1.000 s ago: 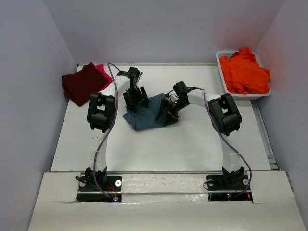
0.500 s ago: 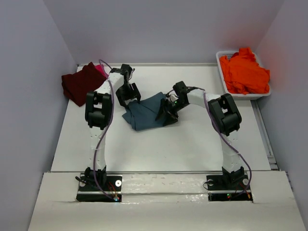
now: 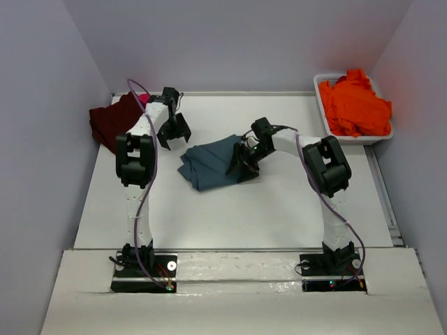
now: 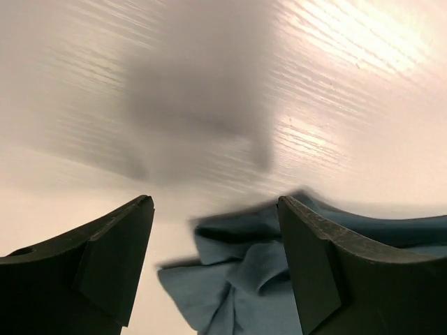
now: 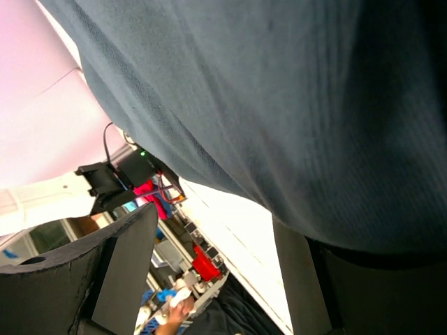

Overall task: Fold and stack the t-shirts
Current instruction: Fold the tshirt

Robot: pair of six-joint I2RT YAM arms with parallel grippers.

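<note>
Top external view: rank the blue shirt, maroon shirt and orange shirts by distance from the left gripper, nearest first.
From the left gripper:
1. Blue shirt, centre table, just right of it.
2. Maroon shirt, far-left corner, slightly farther.
3. Orange shirts, in the far-right tub.

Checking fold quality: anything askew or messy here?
The blue t-shirt lies skewed mid-table, its left side bunched unevenly. The orange t-shirts heap above the rim of the white tub. The maroon t-shirt looks neatly folded.
</note>
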